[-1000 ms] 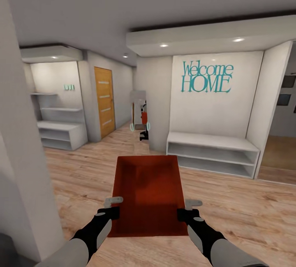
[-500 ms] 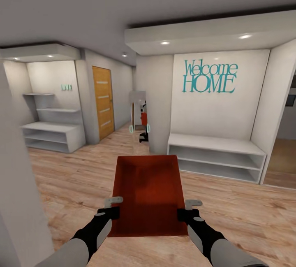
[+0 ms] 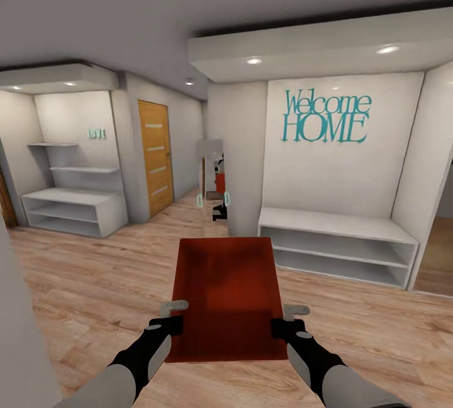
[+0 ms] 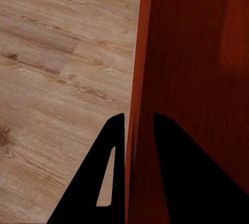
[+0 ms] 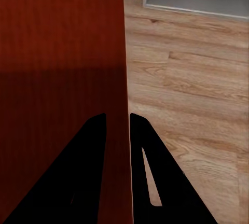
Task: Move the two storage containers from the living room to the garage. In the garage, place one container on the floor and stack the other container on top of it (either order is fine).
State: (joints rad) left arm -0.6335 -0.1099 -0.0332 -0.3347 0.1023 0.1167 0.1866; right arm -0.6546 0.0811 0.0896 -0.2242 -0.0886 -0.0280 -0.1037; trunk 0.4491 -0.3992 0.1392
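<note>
Light wood-plank floor (image 3: 100, 282) throughout. White wall (image 3: 327, 169) carries teal "Welcome HOME" lettering (image 3: 325, 117). Directly below the lettering, a low white open shelf bench (image 3: 336, 246). Above it, a dropped ceiling soffit (image 3: 314, 49) with recessed spotlights. Well left of the lettering: wooden door (image 3: 155, 156), then a white alcove with stepped shelves (image 3: 72, 200). Between door and lettering, a narrow corridor (image 3: 211, 181) recedes.

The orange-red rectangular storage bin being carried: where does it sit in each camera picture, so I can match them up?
Head view: the orange-red rectangular storage bin is low centre, held between both tools.
Left wrist view: its wall runs up the middle, clamped by the left tool.
Right wrist view: its wall is clamped by the right tool.
Shared landmark: the light wood-plank floor.
</note>
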